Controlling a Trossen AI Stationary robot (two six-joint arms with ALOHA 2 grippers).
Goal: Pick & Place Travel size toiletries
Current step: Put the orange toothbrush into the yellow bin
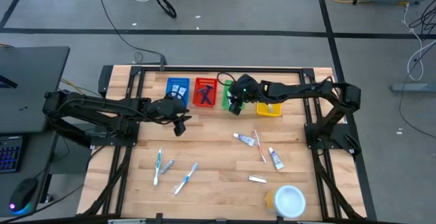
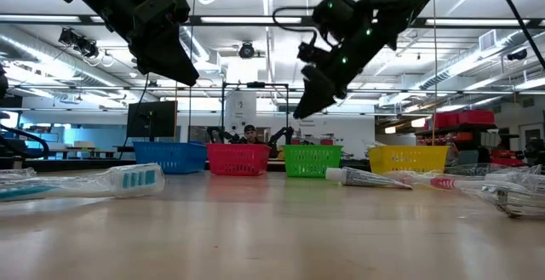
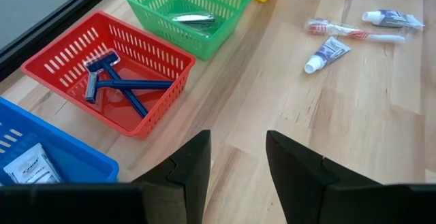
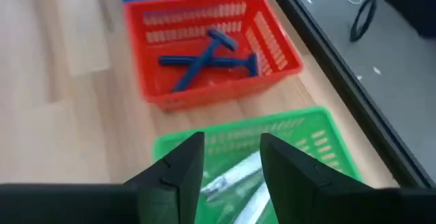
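Four small baskets stand in a row at the table's far edge: blue, red, green and yellow. Two dark blue razors lie in the red one, silvery tubes in the green one, and a white packet in the blue one. My right gripper hangs open just above the green basket with nothing between its fingers. My left gripper hovers open and holds nothing, near the blue and red baskets. Toothbrushes and small tubes lie loose on the table.
A round white-and-yellow container stands at the near right. More loose items lie near the middle and right: a toothbrush, a red-and-white toothbrush, a tube and a small packet. Bare wood lies between the baskets and these items.
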